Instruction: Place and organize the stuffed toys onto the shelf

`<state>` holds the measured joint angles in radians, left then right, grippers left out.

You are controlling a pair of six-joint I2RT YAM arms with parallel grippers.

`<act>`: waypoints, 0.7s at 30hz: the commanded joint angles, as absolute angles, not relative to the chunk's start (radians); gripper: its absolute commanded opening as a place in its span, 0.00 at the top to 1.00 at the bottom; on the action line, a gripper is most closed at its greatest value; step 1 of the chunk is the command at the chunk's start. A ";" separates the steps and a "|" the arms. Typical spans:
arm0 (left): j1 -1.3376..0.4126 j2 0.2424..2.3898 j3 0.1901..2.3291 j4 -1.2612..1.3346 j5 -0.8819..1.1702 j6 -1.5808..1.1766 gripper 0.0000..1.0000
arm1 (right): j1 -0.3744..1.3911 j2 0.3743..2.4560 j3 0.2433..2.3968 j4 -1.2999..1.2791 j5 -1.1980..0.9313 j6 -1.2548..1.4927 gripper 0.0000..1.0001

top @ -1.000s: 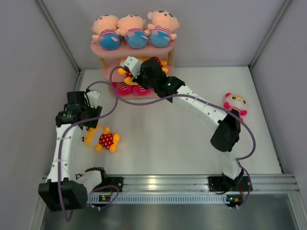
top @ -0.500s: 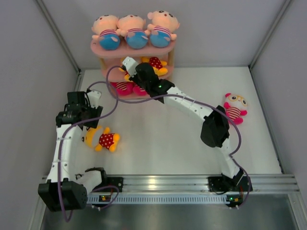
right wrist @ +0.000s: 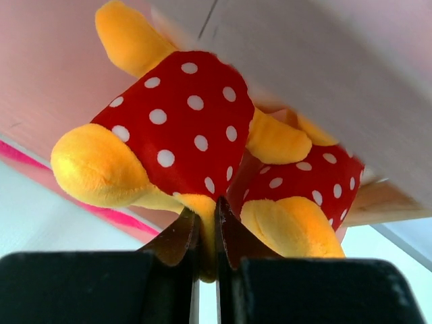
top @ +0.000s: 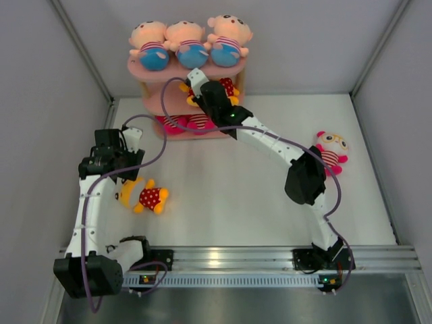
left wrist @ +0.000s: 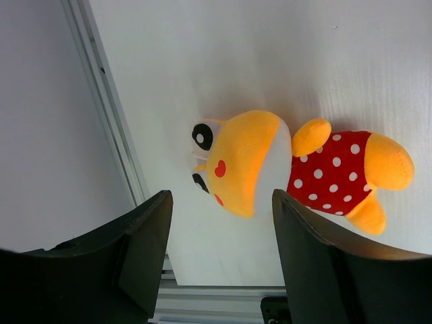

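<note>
At the shelf point(top: 150, 102), middle tier: your right gripper point(right wrist: 208, 223) is pressed together on one leg of a yellow toy point(right wrist: 179, 128), pinching just that yellow nub. The toy's body hangs ahead of the jaws, under the top board.

Change over the last second: the right arm swung left along the tier front, then came back right and pushed deeper in. The held toy now sits just beside its twin point(right wrist: 324, 182), which is already on that tier. From the wrist view they look like they're touching, but I can't confirm it. The left arm hasn't moved at all.

What that means: this toy looks close to seated, so release is probably the next call. Risk: the grip is on a leg only, so the body may flop or roll off the board edge when you let go. Check that it's resting on the board first; I can't see that contact.

Your left gripper point(left wrist: 221, 202) is spread wide, hovering over the loose yellow toy point(left wrist: 250, 162) lying on the bench point(top: 223, 196). It isn't touching it.

Rest of the tally:
- Three peach toys point(top: 192, 42) sit in a row on the top tier.
- The striped toys point(top: 179, 123) are on the bottom tier, partly hidden by the arm.
- The pink toy point(top: 331, 147) is on the bench, far right, well apart from the shelf.

By my read, two are left to shelve after this one.
</note>
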<state>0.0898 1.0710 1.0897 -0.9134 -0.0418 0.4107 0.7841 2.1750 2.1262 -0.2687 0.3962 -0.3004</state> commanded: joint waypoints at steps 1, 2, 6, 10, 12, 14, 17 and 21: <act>0.086 1.051 1.088 -0.905 -0.029 0.403 0.34 | 0.779 2.102 2.070 -0.186 0.442 -0.273 1.00; 0.086 1.051 1.086 -0.905 -0.026 0.405 0.34 | 0.779 2.094 2.054 -0.175 0.424 -0.276 0.98; 0.086 1.046 1.083 -0.922 0.033 0.416 0.33 | 0.781 2.082 2.033 -0.178 0.391 -0.272 0.66; 0.086 1.045 1.072 -0.962 0.110 0.451 0.32 | 0.787 2.046 1.993 -0.163 0.382 -0.265 0.46; 0.086 1.043 1.059 -0.974 0.138 0.463 0.30 | 0.805 2.008 1.938 -0.117 0.417 -0.281 0.40; 0.086 1.046 1.051 -0.976 0.138 0.465 0.30 | 0.818 1.982 1.878 -0.077 0.437 -0.293 0.34; 0.084 1.046 1.035 -0.994 0.146 0.482 0.29 | 0.836 1.948 1.855 -0.057 0.440 -0.307 0.34; 0.084 1.046 1.012 -1.002 0.141 0.492 0.30 | 0.853 1.910 1.839 -0.054 0.430 -0.314 0.34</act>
